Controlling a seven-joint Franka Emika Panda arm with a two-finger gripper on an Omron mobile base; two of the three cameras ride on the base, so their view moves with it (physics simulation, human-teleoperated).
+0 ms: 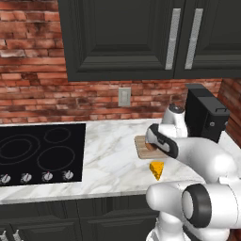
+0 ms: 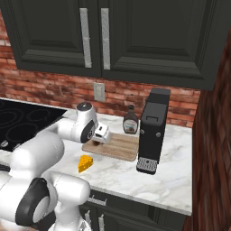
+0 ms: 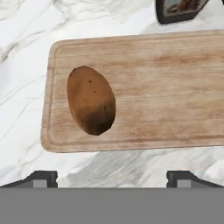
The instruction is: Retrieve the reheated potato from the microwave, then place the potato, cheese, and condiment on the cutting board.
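Below, your claw (image 3: 112,177) hovered with its fingertips (image 3: 41,178) spread wide apart and nothing between them. You had the potato (image 3: 91,99) lying on the cutting board (image 3: 166,87), toward its 9 o'clock end. At the board's 12 o'clock stood the condiment (image 2: 130,120); at its 7 o'clock, off the board, the cheese (image 2: 85,163) lay on the marble surface (image 2: 171,180).

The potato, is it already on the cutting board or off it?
On it. The potato lies flat on the cutting board, near one end, and the open hand is apart from it.
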